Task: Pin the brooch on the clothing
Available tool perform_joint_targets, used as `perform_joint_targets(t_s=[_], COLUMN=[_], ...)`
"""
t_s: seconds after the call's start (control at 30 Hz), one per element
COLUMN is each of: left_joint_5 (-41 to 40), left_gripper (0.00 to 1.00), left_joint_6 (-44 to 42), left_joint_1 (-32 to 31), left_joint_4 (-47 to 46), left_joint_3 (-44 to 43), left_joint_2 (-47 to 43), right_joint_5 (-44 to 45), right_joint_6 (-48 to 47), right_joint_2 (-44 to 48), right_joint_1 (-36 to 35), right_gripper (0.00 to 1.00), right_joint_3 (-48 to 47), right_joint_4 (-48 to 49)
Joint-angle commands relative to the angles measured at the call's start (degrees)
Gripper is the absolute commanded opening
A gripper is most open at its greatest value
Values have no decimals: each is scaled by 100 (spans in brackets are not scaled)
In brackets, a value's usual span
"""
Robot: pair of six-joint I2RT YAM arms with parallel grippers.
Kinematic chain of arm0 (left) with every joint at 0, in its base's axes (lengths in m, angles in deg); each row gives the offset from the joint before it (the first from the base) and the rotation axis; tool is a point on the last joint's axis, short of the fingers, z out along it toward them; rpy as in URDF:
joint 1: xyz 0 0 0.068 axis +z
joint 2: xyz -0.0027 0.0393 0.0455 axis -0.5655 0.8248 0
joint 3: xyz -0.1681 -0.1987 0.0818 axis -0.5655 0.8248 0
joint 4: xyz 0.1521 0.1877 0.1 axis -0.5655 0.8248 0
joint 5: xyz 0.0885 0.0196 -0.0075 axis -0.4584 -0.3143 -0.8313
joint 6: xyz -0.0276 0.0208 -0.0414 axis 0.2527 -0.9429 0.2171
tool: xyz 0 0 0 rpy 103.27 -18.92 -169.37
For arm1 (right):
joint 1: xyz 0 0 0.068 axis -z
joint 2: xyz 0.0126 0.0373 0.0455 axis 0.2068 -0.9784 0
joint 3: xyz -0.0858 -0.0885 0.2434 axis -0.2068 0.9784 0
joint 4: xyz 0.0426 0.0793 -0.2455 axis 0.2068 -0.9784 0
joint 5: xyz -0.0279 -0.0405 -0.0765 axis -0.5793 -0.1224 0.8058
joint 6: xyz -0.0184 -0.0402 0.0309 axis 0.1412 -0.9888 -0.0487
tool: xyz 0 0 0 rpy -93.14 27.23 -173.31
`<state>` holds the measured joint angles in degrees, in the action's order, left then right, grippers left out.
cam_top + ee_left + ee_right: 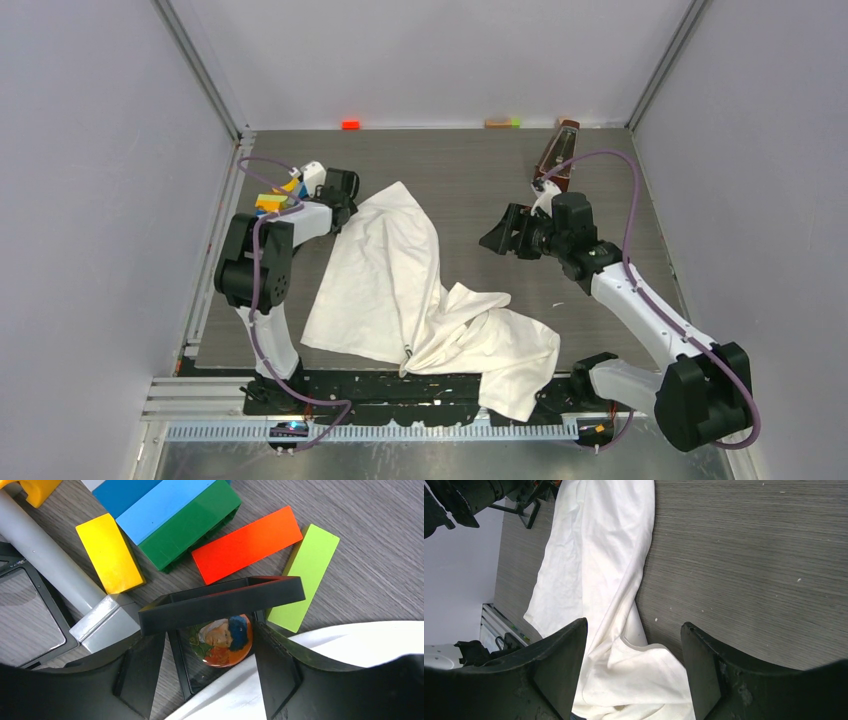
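One grey wood-grain tabletop [480, 170] fills the cell, closed in by plain pale walls [430, 60] with metal corner posts [205, 70].

The clothing [400, 280] lies crumpled across the middle of the tabletop. Only white cloth shows. Its near end hangs over the tabletop's near edge, between the two arm bases.

Beyond the clothing, along the far wall:
- a small red-orange piece [350, 124]
- a tan and green piece [503, 122]
- a brown upright object [560, 150], farther right; what it is cannot be told

Just beside the clothing's far left corner is a loose cluster of flat blocks:
- yellow block [110, 552]
- dark blue block [125, 492], light blue block [165, 505] and green block [197, 522], packed side by side
- orange-red block [247, 542]
- lime block [307, 575]
- a grey bar [45, 555] running along the cluster's outer side

An open black frame [225, 597] stands at the clothing's edge. The brooch [222, 640], a round badge with a painted portrait in a blue hat, is seen under its top bar. The brooch is just off the white hem, not on the cloth.

The left gripper [207, 632] is low over that same corner of the clothing. Its jaws are apart, one on each side of the brooch and the frame's struts. Whether they press on either cannot be told.

The right gripper [634, 630] hangs above the bare tabletop just right of the clothing. Its jaws are spread and nothing is between them
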<state>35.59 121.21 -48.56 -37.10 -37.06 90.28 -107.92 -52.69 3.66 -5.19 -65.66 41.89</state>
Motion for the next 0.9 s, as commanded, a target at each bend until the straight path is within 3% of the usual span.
perform_joint_targets(t_s=[0.0, 0.5, 0.87], left_joint_5=[2, 84, 809], left_gripper=[65, 45, 38], left_joint_6=[4, -109, -442], left_joint_1=[66, 86, 60], left_joint_4=[-253, -299, -591], left_joint_3=[-116, 210, 1047], left_joint_2=[114, -160, -1235], right_joint_5=[-150, -223, -415], right_joint_6=[29, 83, 223], right_joint_2=[-48, -56, 46], right_joint_1=[16, 14, 16], right_gripper=[74, 73, 73], right_joint_3=[47, 133, 191], right_joint_4=[285, 315, 450])
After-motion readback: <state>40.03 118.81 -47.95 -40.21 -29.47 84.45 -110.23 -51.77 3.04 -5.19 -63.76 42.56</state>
